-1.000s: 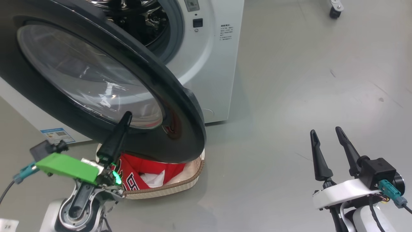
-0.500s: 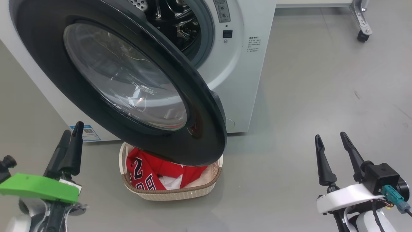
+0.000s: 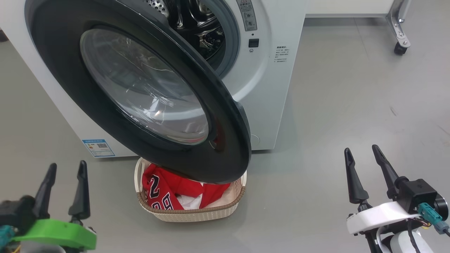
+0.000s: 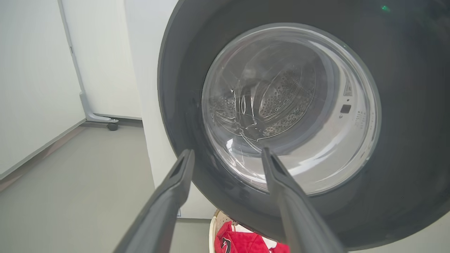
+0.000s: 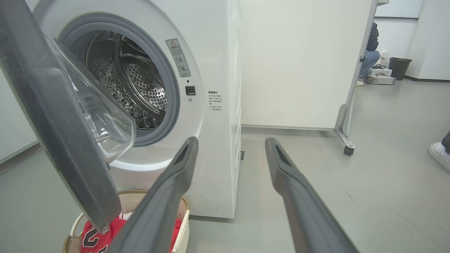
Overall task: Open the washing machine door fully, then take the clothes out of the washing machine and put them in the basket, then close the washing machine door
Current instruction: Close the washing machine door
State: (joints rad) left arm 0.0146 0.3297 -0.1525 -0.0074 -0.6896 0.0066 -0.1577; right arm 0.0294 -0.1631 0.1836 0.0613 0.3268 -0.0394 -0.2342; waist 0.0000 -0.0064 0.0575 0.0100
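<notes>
Clothes (image 3: 168,189) lie in the basket (image 3: 197,212); the washing machine door (image 3: 140,95), rigid, glossy and hinged, likely wants a push on its black rim. Left gripper (image 3: 68,164) and right gripper (image 3: 361,149) gape empty.

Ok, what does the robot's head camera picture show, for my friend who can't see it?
A big round glossy black washing machine door with a glass window stands open on a white washing machine. Below it a small cream plastic basket holds bright red clothes. The left end effector and right end effector sit open at the bottom corners.
</notes>
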